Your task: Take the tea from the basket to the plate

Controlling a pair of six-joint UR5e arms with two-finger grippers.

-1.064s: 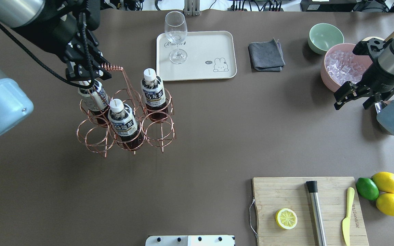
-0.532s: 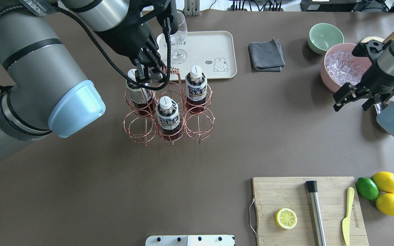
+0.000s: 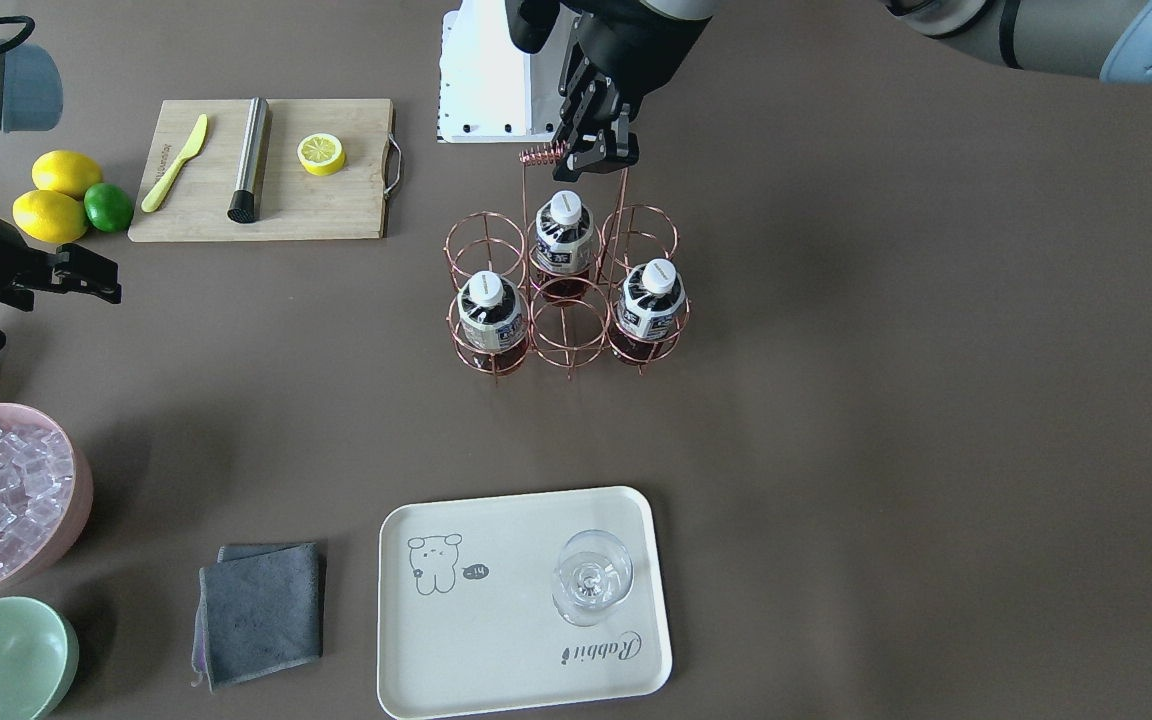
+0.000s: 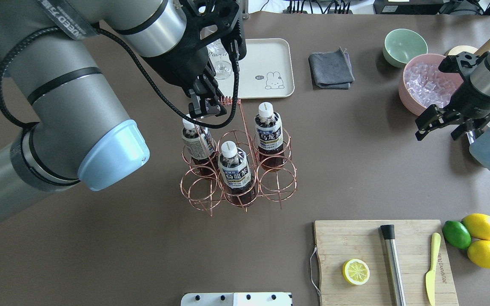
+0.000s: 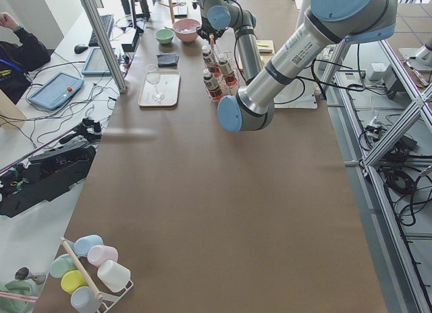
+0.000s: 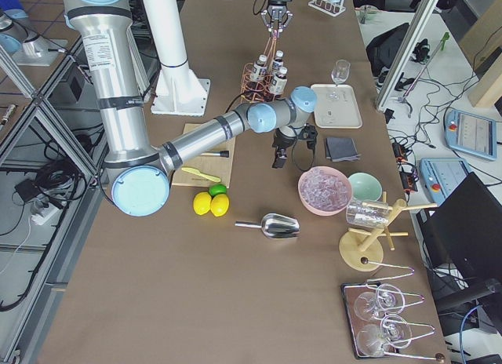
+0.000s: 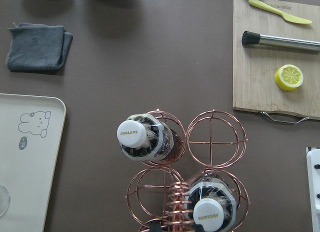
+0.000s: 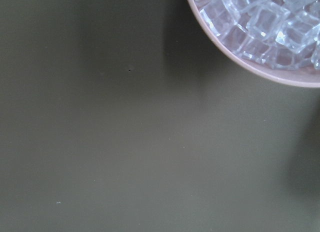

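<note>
- While I look down from over my shoulders, my left gripper is pinched tight on the curly handle at the top of the basket.
- That basket is made of shiny copper wire. It has six round holes, in two rows of three. It is near the middle of the brown table, and I cannot tell if its feet touch the table.
- All three teas stand up straight in the basket with their white caps on.
- One is the left tea bottle, in the left hole of the row far from me.
- Next is the middle tea bottle, in the middle hole of the row close to me.
- Then comes the right tea bottle, in the right hole of the far row.
- Just past the basket lies the plate, near it but not touching.
- A wine glass stands on the left part of the plate, half hidden behind my left arm.
- Right of the plate is a folded grey cloth, then a green bowl.
- Beside the green bowl is a pink bowl full of ice cubes.
- Close to me on the right is a wooden cutting board. On it lie a lemon half, a metal stick and a yellow knife.
- My right gripper hangs over the table just beside the pink bowl. Its fingers are spread apart and hold nothing.
- A lime and two lemons lie just right of the board.
</note>
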